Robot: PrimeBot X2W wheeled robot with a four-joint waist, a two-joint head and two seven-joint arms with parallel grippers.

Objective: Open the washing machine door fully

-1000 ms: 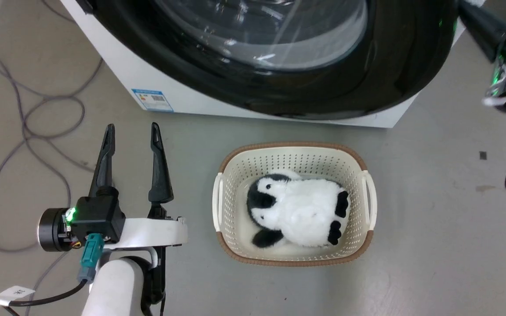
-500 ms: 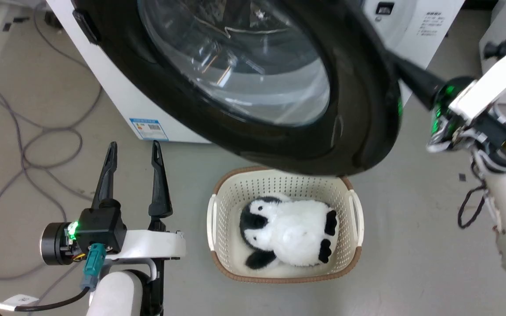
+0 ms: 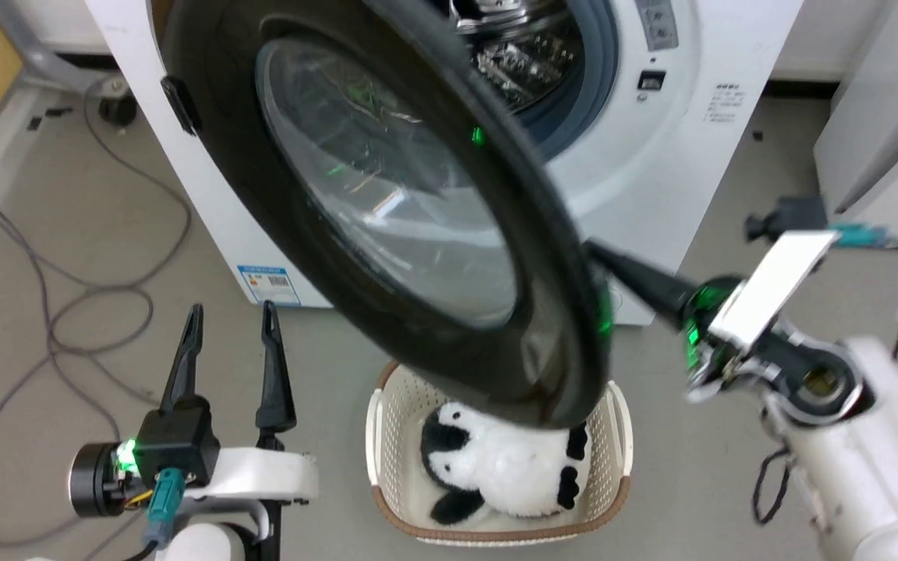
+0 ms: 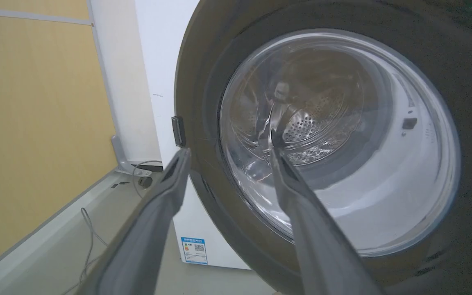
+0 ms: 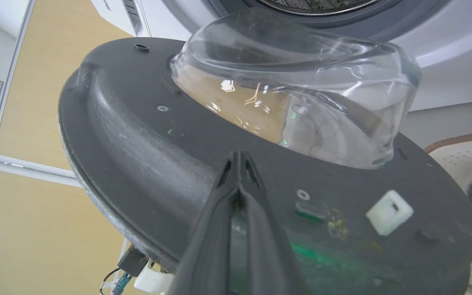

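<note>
Hanging out at an angle from the washing machine, the washing machine door is partly open, with the steel drum peeking past its top edge. The head view gives you the door's glossy outer face, and the right wrist view gives its matte inner side plus the bulging glass bowl. There the right gripper has its fingers pinched together with nothing between them, tips right up against that inner side below the bowl. The left gripper sits off the door's lower left, fingers spread, clear of it. A basket with a plush penguin sits under the door's bottom edge.
</note>
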